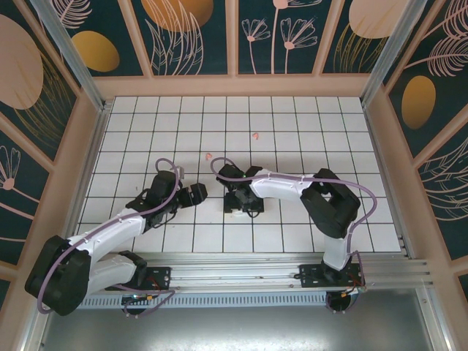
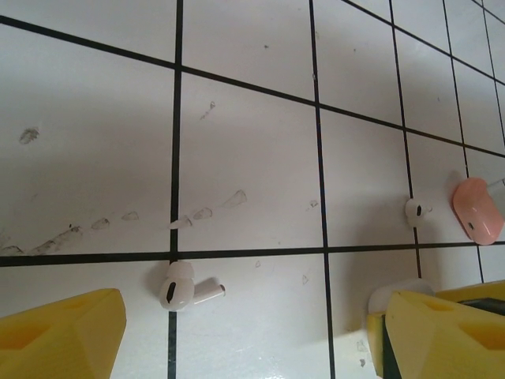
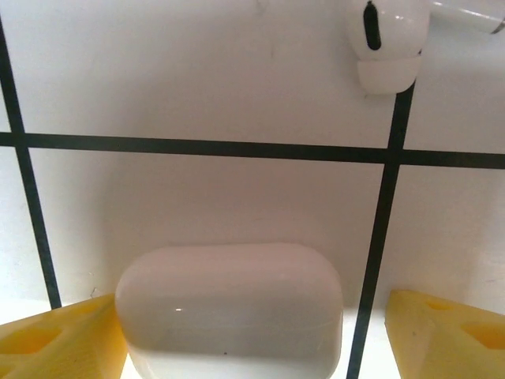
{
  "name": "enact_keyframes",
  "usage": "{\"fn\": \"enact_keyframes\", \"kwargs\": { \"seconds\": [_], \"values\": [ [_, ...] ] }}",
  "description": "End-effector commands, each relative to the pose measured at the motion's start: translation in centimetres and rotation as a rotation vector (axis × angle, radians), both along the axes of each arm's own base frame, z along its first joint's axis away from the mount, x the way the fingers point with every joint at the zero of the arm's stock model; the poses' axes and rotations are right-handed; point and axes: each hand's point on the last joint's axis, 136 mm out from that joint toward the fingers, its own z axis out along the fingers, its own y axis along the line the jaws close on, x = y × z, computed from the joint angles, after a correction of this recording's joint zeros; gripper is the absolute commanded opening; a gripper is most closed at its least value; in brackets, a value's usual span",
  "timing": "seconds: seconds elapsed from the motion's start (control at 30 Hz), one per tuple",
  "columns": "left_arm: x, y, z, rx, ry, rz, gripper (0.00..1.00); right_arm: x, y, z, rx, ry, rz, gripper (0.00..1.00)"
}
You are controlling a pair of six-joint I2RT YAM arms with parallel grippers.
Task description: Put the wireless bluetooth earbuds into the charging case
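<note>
Looks like pickup — right gripper (image 3: 252, 347) wide around the white case (image 3: 229, 304), left gripper (image 2: 252, 343) wide over a white earbud (image 2: 180, 286) — pinch next.

Open far, crowded near
Beyond both arms the table (image 1: 314, 117) holds just two pink earbuds (image 1: 254, 135); a white case (image 3: 229, 308) fills most of the right gripper (image 3: 252, 339) gap, and a white earbud (image 2: 177, 286) lies before the left gripper (image 2: 252, 335).

We see bright, even overhead light on the white tiled table (image 1: 292, 124), a broad soft shadow across its tiles in the left wrist view, and the near white case (image 3: 229, 308) slightly blurred, faintly pink-tinged.
</note>
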Motion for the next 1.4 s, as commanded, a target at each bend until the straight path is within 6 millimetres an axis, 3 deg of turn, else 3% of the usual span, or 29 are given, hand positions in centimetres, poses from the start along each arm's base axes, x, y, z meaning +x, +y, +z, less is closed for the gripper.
{"fn": "enact_keyframes", "kwargs": {
  "seconds": [0.0, 0.23, 0.4, 0.63, 0.77, 0.9, 1.1, 1.23, 1.37],
  "values": [
    [-0.1, -0.5, 0.5, -0.014, -0.034, -0.032, 0.85, 0.0, 0.1, 0.0, -0.007, -0.003, 0.010, 0.79],
    [0.0, -1.3, 1.8, -0.031, -0.104, -0.099, 0.89, 0.4, 0.5, 0.3, 0.020, -0.018, 0.010, 0.65],
    [-0.6, -2.8, 4.7, -0.117, -0.247, -0.204, 0.86, 1.0, 0.8, 2.8, 0.095, -0.064, -0.029, 0.62],
    [-1.3, -4.1, 11.2, -0.264, -0.525, -0.286, 0.80, 3.4, 1.0, 10.9, 0.331, -0.205, -0.132, 0.61],
    [-1.0, -4.6, 13.2, -0.284, -0.608, -0.298, 0.78, 4.5, 0.3, 15.9, 0.492, -0.299, -0.185, 0.61],
    [-0.9, -6.3, 14.8, -0.303, -0.651, -0.320, 0.75, 4.6, -0.7, 19.0, 0.602, -0.354, -0.208, 0.60],
    [-1.4, -9.6, 16.2, -0.323, -0.719, -0.362, 0.75, 4.5, -2.4, 21.0, 0.639, -0.395, -0.234, 0.60],
    [-1.3, -11.0, 16.8, -0.373, -0.746, -0.390, 0.76, 4.7, -3.1, 20.4, 0.625, -0.396, -0.255, 0.60],
    [-1.6, -12.2, 17.0, -0.403, -0.783, -0.451, 0.77, 4.4, -2.3, 20.0, 0.656, -0.362, -0.250, 0.60]
  ]
}}
